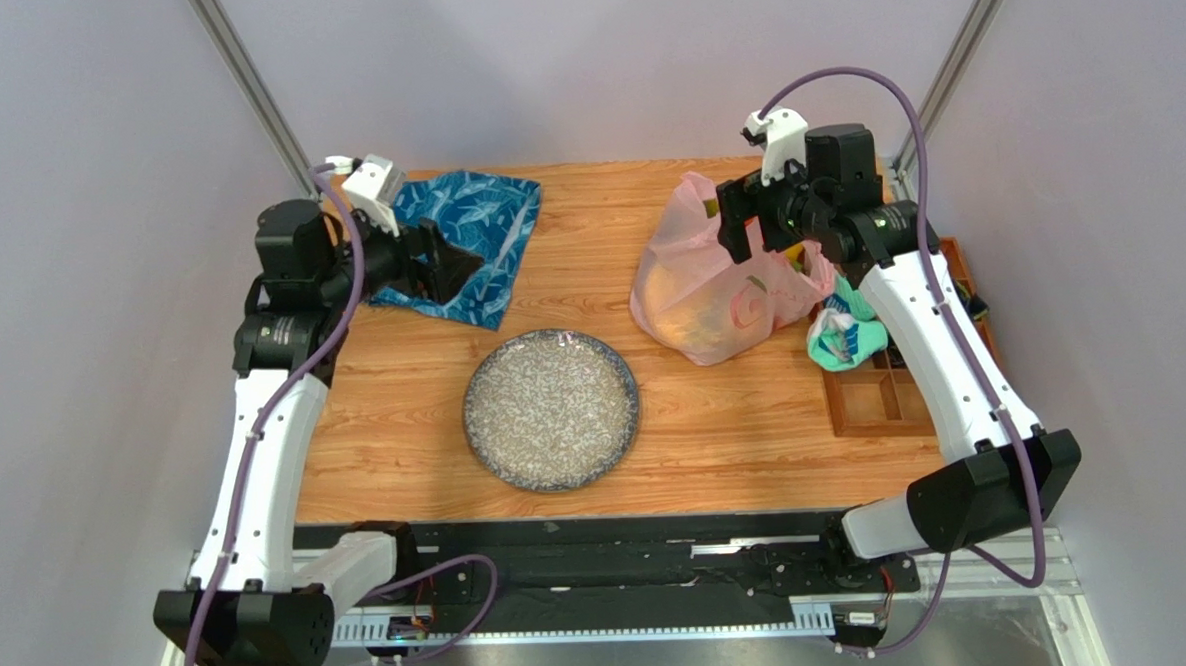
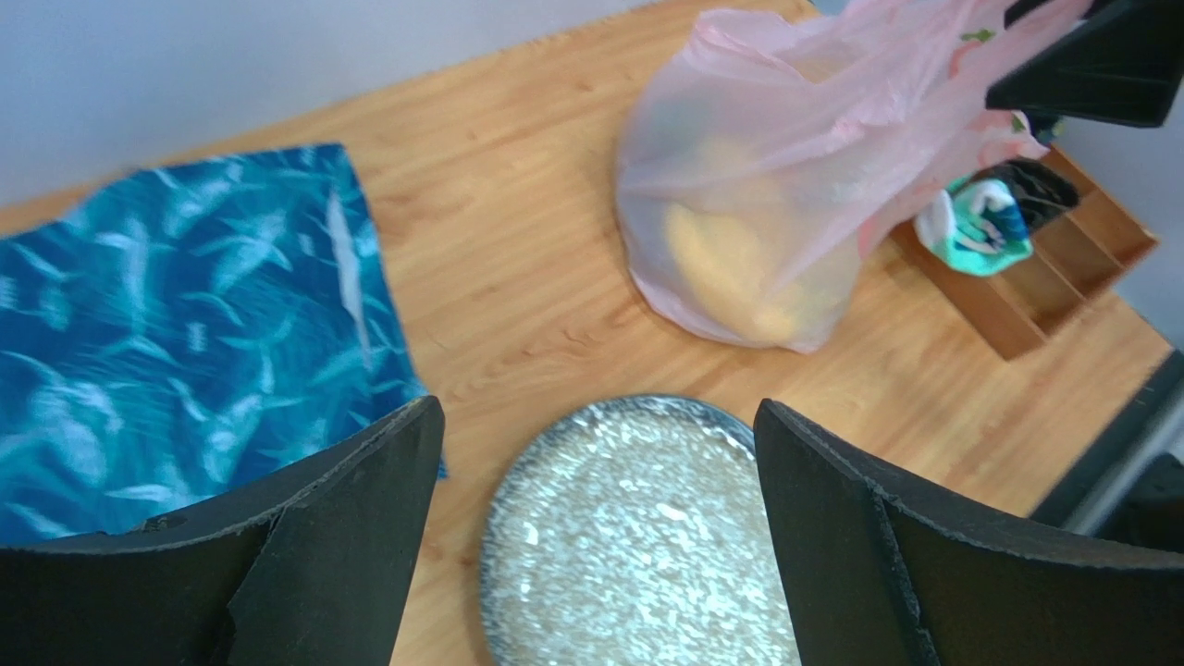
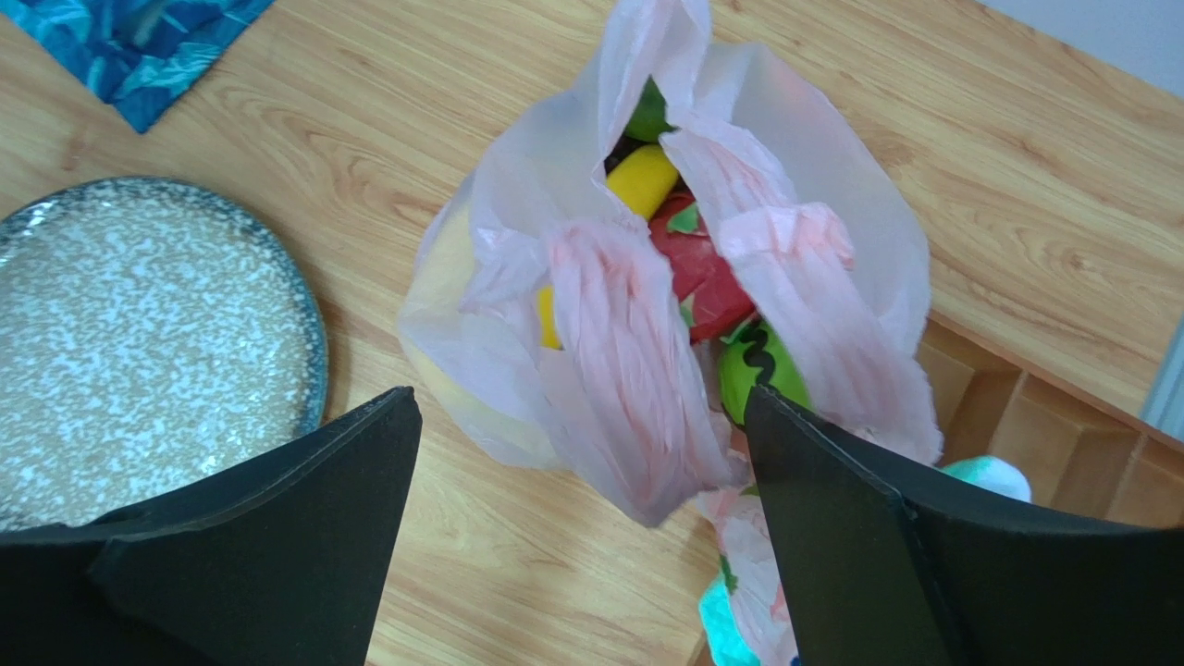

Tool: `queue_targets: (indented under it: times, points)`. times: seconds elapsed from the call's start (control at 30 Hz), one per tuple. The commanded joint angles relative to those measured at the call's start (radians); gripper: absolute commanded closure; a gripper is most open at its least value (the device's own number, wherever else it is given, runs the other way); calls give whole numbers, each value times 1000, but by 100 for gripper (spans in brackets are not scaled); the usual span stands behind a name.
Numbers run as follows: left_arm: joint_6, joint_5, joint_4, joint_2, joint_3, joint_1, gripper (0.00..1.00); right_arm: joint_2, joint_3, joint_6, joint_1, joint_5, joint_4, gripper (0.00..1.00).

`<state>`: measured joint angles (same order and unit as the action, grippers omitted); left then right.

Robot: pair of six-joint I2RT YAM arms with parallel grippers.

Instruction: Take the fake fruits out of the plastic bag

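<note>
1. Right wrist view: we see the right gripper (image 3: 580,403) with its two black fingers far apart. Nothing is pinched between them.
2. Just under those fingers we see the pink bag (image 3: 834,250). Its top is open and all crumpled.
3. Inside the bag we can spot a yellow fruit (image 3: 642,178), a red fruit (image 3: 702,271) and a green fruit (image 3: 771,389). All of them are in the bag.
4. From the top camera we see that the bag sits on the wooden table (image 3: 417,125), on the right side near the back.
5. Right beside the bag is a brown tray (image 3: 1036,416). A teal and white bundle (image 1: 843,337) lies at the tray, close to the bag.
6. We see a speckled plate (image 3: 313,347) near the middle of the table, a little apart from the bag.
7. We see the left gripper (image 2: 598,405) with its fingers far apart too, and it holds nothing. It hangs in the air over by the blue cloth (image 2: 167,319), well apart from the bag.
</note>
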<state>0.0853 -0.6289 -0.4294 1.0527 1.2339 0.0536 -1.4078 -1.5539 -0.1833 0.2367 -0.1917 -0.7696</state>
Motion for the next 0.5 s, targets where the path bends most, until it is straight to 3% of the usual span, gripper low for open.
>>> queue_targets:
  times: [0.0, 0.33, 0.4, 0.43, 0.47]
  points:
    - [45, -81, -117, 73, 58, 40, 8, 13, 3, -10, 1, 124, 47, 8]
    - [99, -121, -91, 222, 193, 141, 9, 10, 49, 18, 0, 103, 70, 9]
    - [117, -135, -81, 266, 223, 150, 9, -19, 51, 21, 0, 40, 75, 21]
    - [142, -137, -80, 280, 234, 150, 9, -29, 38, 30, 1, 3, 66, 42]
    - [152, -131, -81, 296, 252, 150, 9, -39, 0, 44, 3, -41, 44, 54]
